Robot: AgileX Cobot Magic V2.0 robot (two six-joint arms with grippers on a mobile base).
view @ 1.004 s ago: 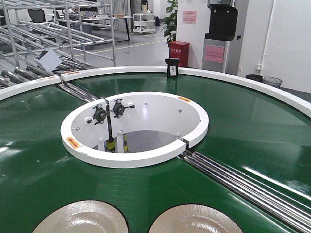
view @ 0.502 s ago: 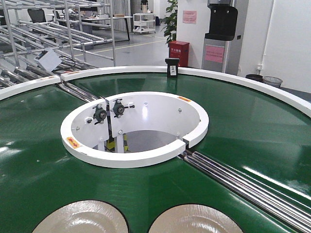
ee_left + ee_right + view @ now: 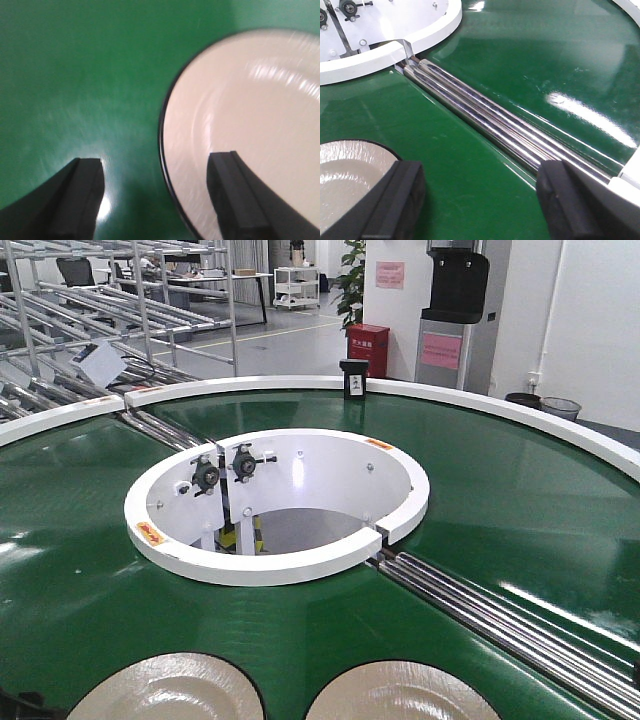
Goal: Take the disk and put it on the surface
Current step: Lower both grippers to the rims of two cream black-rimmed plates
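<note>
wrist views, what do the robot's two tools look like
Both look alike. The left tool has two matte black fingers, blocky and wedge-shaped, with flat, squared-off tips. The right tool has the same kind of black fingers, with slightly rounded edges. No cables, labels or markings show on either.

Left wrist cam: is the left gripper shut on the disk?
No, the left gripper is open, with one finger in front of the green belt and the other in front of the disk, straddling its rim.
</note>
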